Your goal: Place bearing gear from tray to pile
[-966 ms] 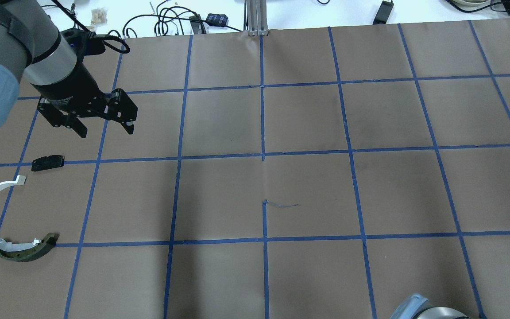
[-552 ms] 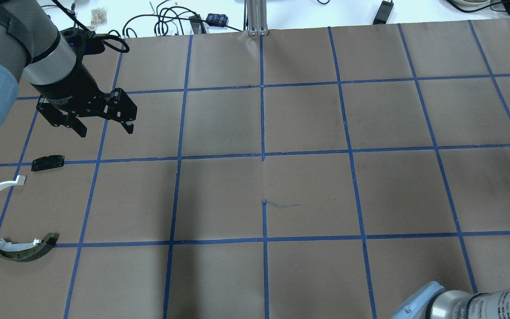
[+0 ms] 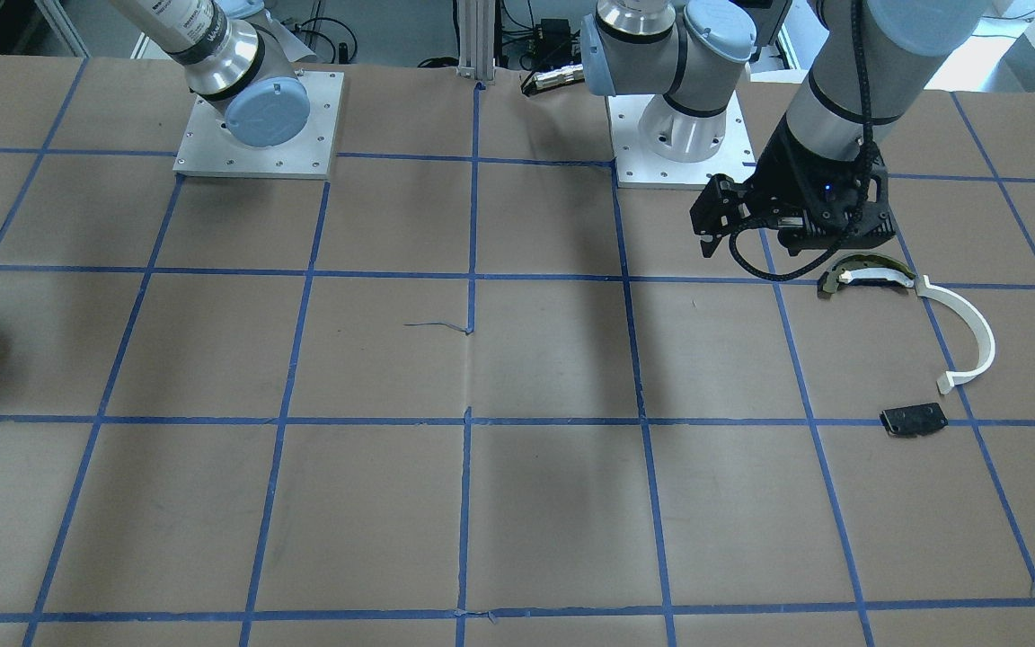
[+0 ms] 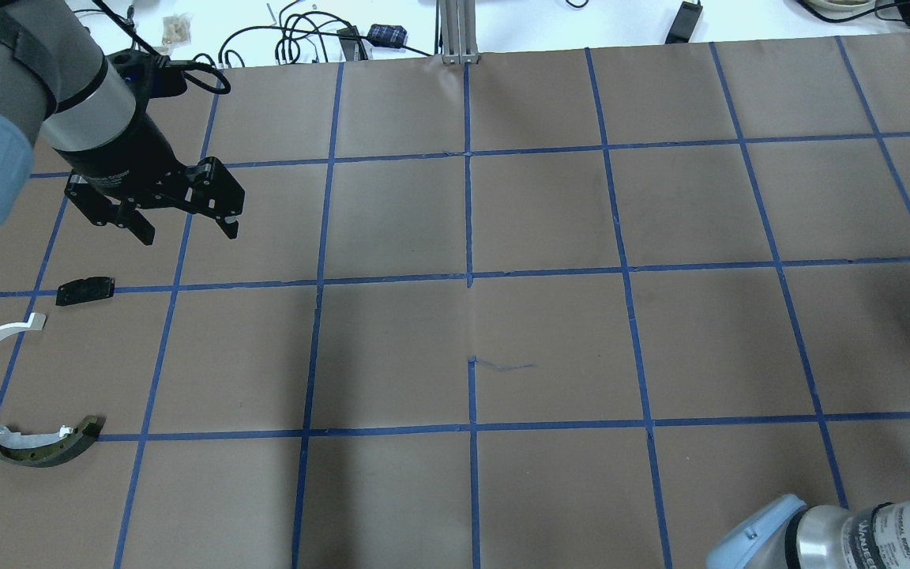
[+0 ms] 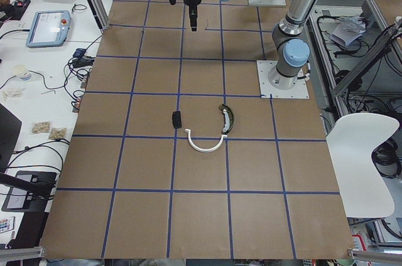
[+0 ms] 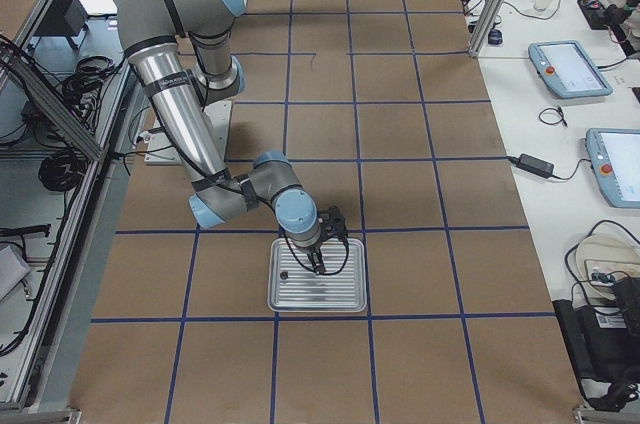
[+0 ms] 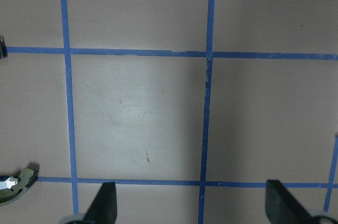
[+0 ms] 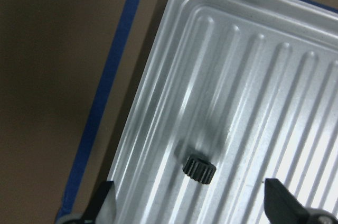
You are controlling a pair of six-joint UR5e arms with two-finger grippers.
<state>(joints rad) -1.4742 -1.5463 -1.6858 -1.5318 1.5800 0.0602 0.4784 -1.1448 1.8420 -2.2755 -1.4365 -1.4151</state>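
The right gripper hangs with its fingers spread wide, one tip at the lower left of the right wrist view and the other at the lower right, holding nothing; the bearing gear, small, black and toothed, lies just above the gap between them, in the lower middle of that view; it rests in a groove of the ribbed metal tray, close to the tray's left rim; in the exterior right view the tray sits at lower centre, with the gripper over its upper edge.

The left gripper is also wide open and empty, at the upper left of the overhead view, above the table of brown paper crossed by blue tape lines.

The pile lies below it, at the left edge of that view: the black plate nearest the gripper, on a tape line; lower down the white half-ring; at its lower end, touching it, the olive curved piece with a white strip.

At the lower right of the overhead view the right arm bears small lettering that seems to read "UNIVERSAL ROBOTS"; the print on the left gripper's body is too small to read.
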